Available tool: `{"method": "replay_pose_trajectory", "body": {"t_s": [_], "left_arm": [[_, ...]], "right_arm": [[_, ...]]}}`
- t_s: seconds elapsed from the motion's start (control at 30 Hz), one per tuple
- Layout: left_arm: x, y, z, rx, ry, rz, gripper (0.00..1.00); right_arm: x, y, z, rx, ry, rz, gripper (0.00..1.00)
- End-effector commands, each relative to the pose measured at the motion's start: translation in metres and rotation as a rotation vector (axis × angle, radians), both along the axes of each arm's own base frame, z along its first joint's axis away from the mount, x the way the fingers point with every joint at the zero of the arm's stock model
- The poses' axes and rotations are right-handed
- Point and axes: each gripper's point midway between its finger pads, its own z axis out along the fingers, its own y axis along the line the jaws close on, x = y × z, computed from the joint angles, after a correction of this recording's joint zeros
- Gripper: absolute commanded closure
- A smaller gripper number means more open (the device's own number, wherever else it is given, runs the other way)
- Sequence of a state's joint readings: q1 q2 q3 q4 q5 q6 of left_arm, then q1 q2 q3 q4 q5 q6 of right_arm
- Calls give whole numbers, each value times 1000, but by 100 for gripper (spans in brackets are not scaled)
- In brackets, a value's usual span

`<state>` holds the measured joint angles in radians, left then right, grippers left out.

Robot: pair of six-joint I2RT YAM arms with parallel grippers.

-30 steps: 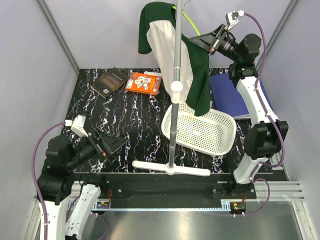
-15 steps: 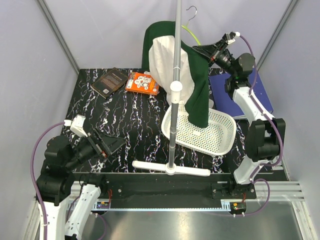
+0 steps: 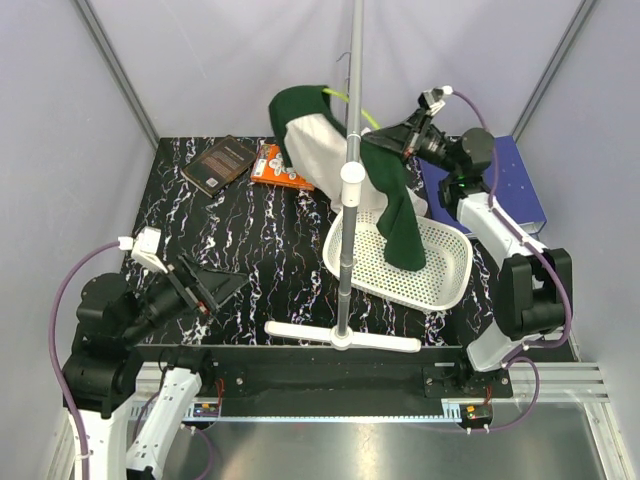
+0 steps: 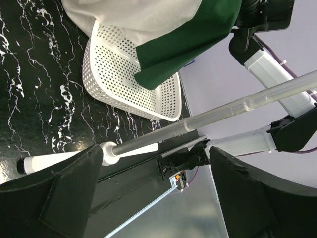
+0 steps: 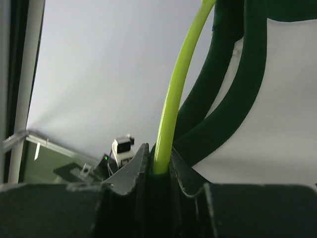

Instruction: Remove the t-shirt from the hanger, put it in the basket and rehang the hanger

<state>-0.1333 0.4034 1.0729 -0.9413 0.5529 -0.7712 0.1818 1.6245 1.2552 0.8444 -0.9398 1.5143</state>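
Observation:
The t-shirt [image 3: 322, 150], cream body with dark green sleeves, hangs on the lime-green hanger [image 3: 345, 96] behind the pole. One green sleeve [image 3: 402, 228] droops into the white basket [image 3: 445, 275]. My right gripper [image 3: 385, 142] is shut on the hanger's end; in the right wrist view the green rod [image 5: 171, 99] rises from between the closed jaws [image 5: 159, 166], with the shirt's collar [image 5: 233, 94] beside it. My left gripper [image 3: 225, 286] is open and empty, well above the table at the front left; its view [image 4: 153, 198] shows the basket [image 4: 124, 74] and the shirt [image 4: 148, 20].
The grey pole stand [image 3: 352, 150] rises in front of the shirt from a white foot [image 3: 343, 335]. A dark book [image 3: 220, 163] and an orange book [image 3: 272, 165] lie at the back left. A blue folder [image 3: 522, 190] lies at the back right.
My right gripper has come down and to the left with the hanger. The shirt has dropped with it, and its green sleeve now hangs lower into the basket. The left arm has risen a little.

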Motion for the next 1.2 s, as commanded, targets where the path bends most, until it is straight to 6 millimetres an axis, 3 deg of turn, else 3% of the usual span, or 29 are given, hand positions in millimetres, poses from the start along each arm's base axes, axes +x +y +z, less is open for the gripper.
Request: {"method": "replay_pose_trajectory", "body": {"t_s": [0.0, 0.27, 0.43, 0.6, 0.83, 1.03, 1.17], "left_arm": [[7, 3, 30, 2, -109, 25, 10], [31, 0, 74, -39, -210, 34, 17], [53, -3, 109, -64, -281, 36, 23], [80, -4, 138, -24, -372, 37, 34], [135, -7, 138, 147, -455, 1, 56], [162, -7, 136, 230, -483, 28, 60], [176, -6, 121, 259, -450, 44, 60]], "right_arm": [[-56, 42, 15, -27, -198, 161, 100], [-110, 119, -16, -70, -254, 409, 100], [-117, 132, -34, -103, -264, 410, 100], [-130, 138, -36, -100, -275, 440, 100], [-137, 138, -29, -93, -289, 459, 100], [-141, 136, -23, -84, -301, 462, 100], [-143, 136, -18, -70, -300, 470, 100]]}}
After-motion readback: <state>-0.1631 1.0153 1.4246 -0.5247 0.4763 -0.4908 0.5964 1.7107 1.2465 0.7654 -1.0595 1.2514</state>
